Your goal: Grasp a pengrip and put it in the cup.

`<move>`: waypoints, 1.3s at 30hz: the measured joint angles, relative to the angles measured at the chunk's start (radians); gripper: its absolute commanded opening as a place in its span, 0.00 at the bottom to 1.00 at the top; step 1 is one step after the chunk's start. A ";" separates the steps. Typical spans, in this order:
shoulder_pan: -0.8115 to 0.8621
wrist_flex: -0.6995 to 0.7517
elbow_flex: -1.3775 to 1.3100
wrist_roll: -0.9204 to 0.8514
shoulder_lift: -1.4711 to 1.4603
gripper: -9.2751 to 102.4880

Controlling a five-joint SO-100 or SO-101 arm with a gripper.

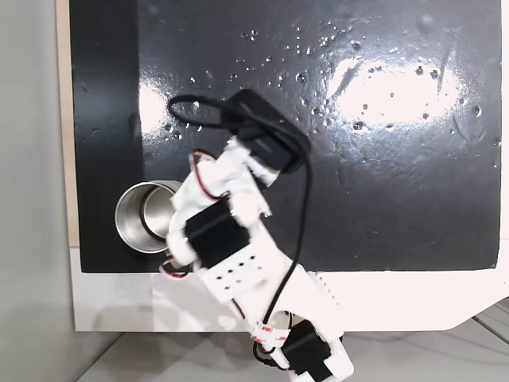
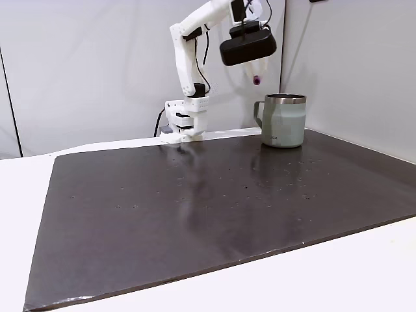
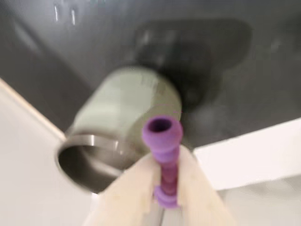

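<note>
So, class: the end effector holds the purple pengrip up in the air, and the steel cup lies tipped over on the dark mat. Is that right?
Not quite. The cup stands upright on the dark mat, as a fixed view shows. The rest holds: the end effector grips the purple pengrip in the air.

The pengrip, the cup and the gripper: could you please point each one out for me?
pengrip (image 3: 162,129): wrist view, on its flared open end.
cup (image 2: 285,123): a fixed view, on its grey-green outer wall.
gripper (image 3: 165,181): wrist view, between the pale jaws clamped on the pengrip.
</note>
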 measured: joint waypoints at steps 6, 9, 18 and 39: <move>-0.192 0.000 -0.120 0.097 -0.164 0.08; -0.229 0.000 -0.155 0.120 -0.216 0.08; -0.268 0.000 -0.215 0.129 -0.310 0.09; -0.377 -0.002 -0.265 0.120 -0.333 0.38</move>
